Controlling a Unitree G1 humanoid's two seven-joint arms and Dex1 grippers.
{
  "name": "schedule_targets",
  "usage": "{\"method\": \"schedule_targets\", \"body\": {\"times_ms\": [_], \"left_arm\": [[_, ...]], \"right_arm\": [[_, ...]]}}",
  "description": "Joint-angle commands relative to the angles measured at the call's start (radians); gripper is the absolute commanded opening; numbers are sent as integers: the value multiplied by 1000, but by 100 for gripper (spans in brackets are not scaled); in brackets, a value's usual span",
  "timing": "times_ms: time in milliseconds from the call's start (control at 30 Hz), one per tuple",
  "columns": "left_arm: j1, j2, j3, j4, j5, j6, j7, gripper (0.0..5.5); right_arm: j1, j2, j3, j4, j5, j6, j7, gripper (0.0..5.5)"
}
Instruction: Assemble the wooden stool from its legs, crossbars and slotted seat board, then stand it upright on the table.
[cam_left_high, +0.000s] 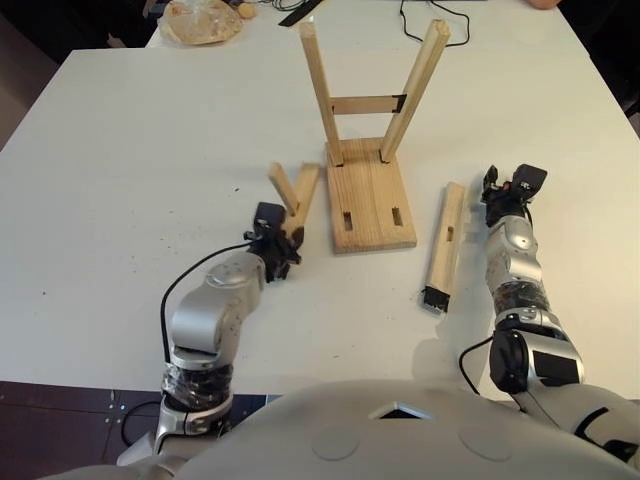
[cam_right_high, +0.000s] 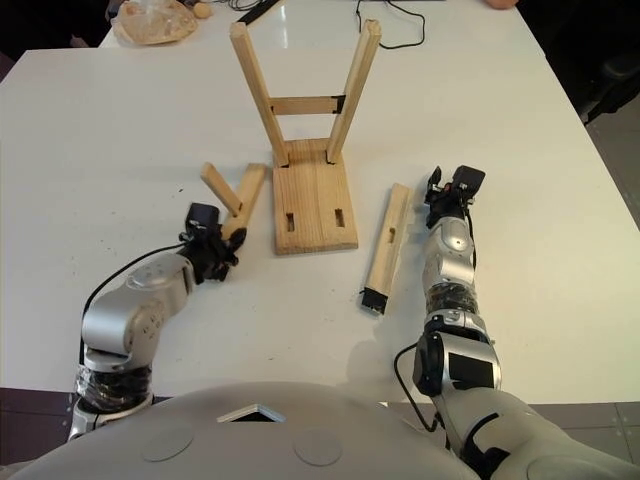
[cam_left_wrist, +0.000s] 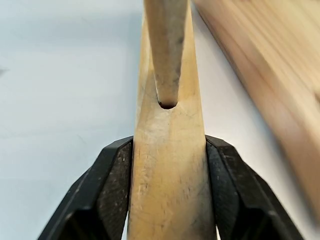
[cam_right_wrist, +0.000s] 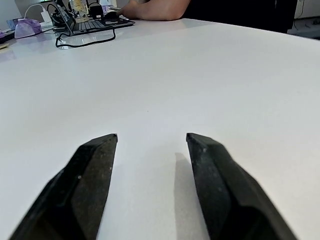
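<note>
The table (cam_left_high: 120, 150) carries a half-built stool. The slotted seat board (cam_left_high: 370, 215) lies flat near its middle, with two legs (cam_left_high: 322, 90) standing in the far slots and joined by a crossbar (cam_left_high: 365, 103). The two near slots (cam_left_high: 345, 220) are vacant. A loose leg (cam_left_high: 445, 245) lies just to the right of the board. To the board's left, a third leg (cam_left_high: 303, 200) lies with a second crossbar (cam_left_high: 281, 187) plugged into it at an angle. Your left gripper (cam_left_wrist: 168, 145) pinches that leg's near end, jaws hard against both faces. Your right gripper (cam_right_wrist: 152, 136) sits low over bare table to the right of the loose leg, jaws spread, holding nothing. Judgement: the step in hand is raising the held leg. Lift it clear of the board before swinging it, and keep the plugged crossbar from levering out. Bring the right gripper up to the held leg and its crossbar, so the two legs can be mated before seating them in the near slots.
</note>
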Motion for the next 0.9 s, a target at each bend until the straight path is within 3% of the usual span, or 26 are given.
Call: {"method": "schedule_targets", "body": {"times_ms": [33,167,300,500,900], "left_arm": [[-334,-23,399,118,-353,-132,-63,202],[-463,17,569,118,-734,-177,-135,202],[-473,118,543,37,-982,-162,-359,202],[-366,323,381,-31,-970,-108,-675,202],[-277,413,201,-44,-929,-178,-836,202]], "right_arm": [[-138,-3,18,-249,219,228,239,254],[-298,-46,115,-474,397,472,498,254],[-409,-103,152,-686,700,776,722,306],[-492,-185,155,-724,898,1029,843,367],[-449,-261,177,-831,1003,1175,968,367]]}}
